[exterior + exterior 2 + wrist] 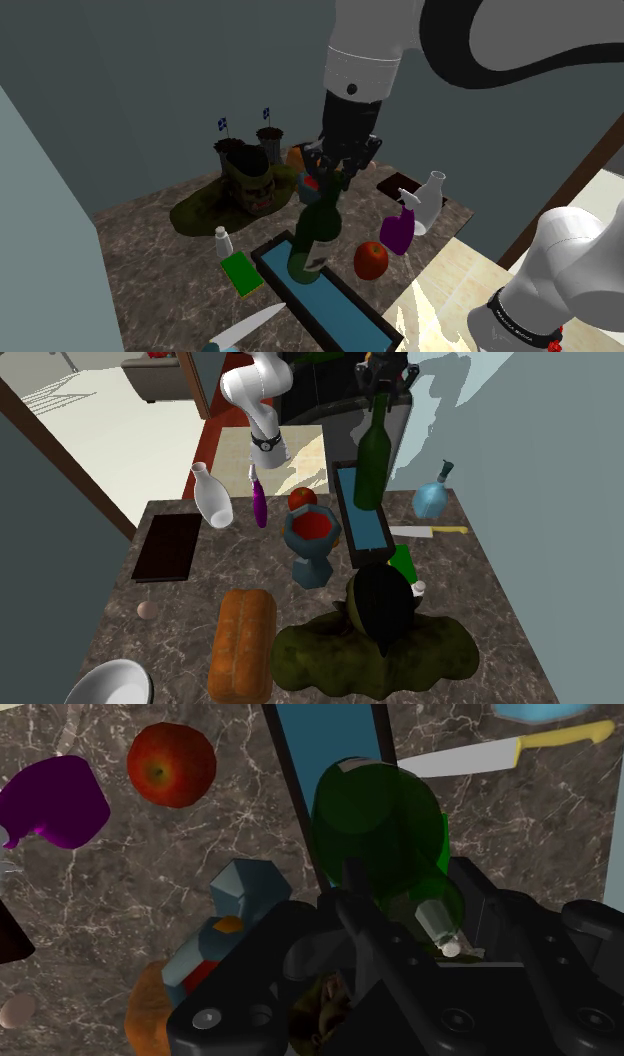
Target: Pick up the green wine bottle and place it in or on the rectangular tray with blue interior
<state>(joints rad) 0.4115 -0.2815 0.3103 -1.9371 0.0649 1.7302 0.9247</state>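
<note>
The black tool pinches the neck of the dark green glass wine bottle, upright below it, base toward the blue-lined rectangular tray; its pale label is unreadable.

I am driving an arm built of smooth, rounded white shells, with glossy dark joints curving between them. One of the white links wears a black ring that carries small pale lettering and a few red marks. The wrist section is a plain white cylinder with a small dark dot on its side. The tool is black all over, blocky and faceted, and its body is studded with round grey screw heads.
</note>
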